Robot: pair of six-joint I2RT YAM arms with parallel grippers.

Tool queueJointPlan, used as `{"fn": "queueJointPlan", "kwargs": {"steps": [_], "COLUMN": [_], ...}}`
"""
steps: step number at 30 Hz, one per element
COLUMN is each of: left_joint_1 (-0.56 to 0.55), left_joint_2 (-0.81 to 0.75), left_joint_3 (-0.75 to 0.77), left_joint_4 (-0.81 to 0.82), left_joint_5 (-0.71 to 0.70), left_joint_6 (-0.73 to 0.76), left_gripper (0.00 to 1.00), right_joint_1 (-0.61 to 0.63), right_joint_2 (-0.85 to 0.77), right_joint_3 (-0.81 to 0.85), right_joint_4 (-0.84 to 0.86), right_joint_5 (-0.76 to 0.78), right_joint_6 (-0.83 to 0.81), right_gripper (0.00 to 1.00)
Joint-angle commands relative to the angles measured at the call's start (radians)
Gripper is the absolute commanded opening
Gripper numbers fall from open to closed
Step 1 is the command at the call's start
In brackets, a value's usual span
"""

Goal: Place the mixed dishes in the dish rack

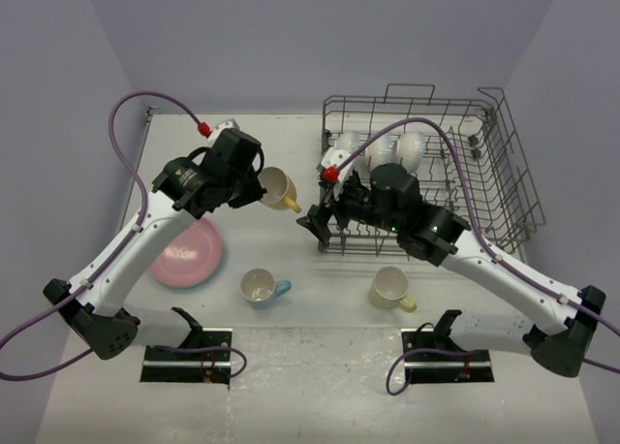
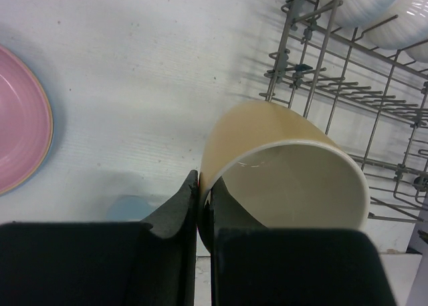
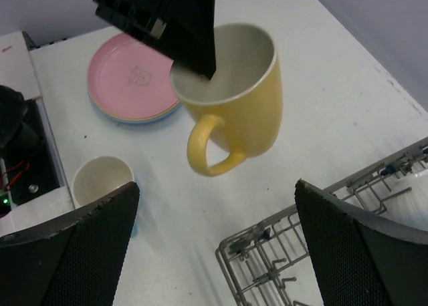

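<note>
My left gripper [image 1: 260, 184] is shut on the rim of the yellow mug [image 1: 278, 189] and holds it tilted in the air, left of the dish rack [image 1: 504, 187]. In the left wrist view one finger is inside the mug [image 2: 281, 166] and one outside. My right gripper [image 1: 312, 221] is open and empty over the rack's near-left corner [image 3: 294, 252], facing the yellow mug [image 3: 234, 99]. Three white bowls [image 1: 383, 149] stand in the rack's far-left part. The pink plate [image 1: 186, 253] tops a stack with yellowish and blue rims showing [image 3: 134, 79].
A light blue mug [image 1: 260, 287] stands upright on the table between the arms, also in the right wrist view [image 3: 100, 182]. A pale yellow-green mug [image 1: 390, 285] stands near the rack's front edge. Grey walls close in the table at the back and both sides.
</note>
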Motion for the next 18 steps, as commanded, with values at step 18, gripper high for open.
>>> {"fn": "queueJointPlan", "kwargs": {"steps": [18], "left_joint_1": [0.009], "left_joint_2": [-0.052], "left_joint_3": [0.010], "left_joint_4": [0.050], "left_joint_5": [0.008], "left_joint_6": [-0.113], "left_gripper": [0.00], "right_joint_1": [0.069], "right_joint_2": [0.252], "right_joint_3": [0.183], "right_joint_4": [-0.019], "right_joint_5": [0.187], "right_joint_6": [0.005], "right_gripper": [0.66]}}
